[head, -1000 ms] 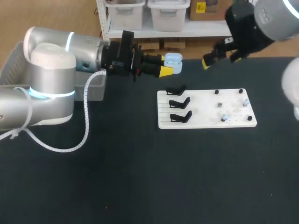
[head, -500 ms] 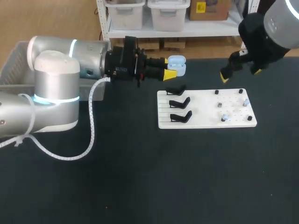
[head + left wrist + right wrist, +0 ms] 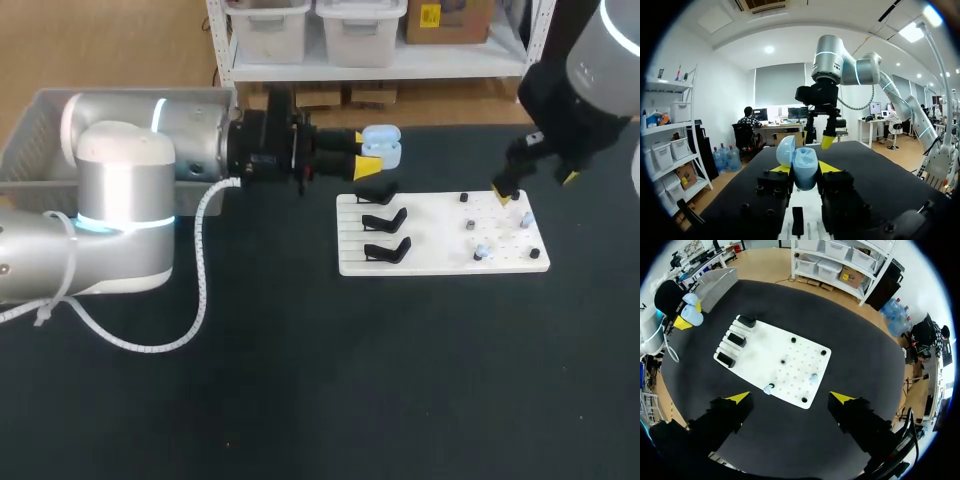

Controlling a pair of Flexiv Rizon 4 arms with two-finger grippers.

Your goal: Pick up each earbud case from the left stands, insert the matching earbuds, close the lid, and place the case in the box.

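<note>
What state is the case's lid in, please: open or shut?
Open: the lid stands swung up from the case held in the left gripper.

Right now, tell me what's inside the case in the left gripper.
The left gripper holds the case with its lid open. No earbud shows inside; the shell hides the cavity, so I cannot tell.

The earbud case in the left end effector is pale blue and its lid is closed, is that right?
Not quite. The earbud case in the left end effector is pale blue, but its lid is open; the left wrist view shows it.
</note>
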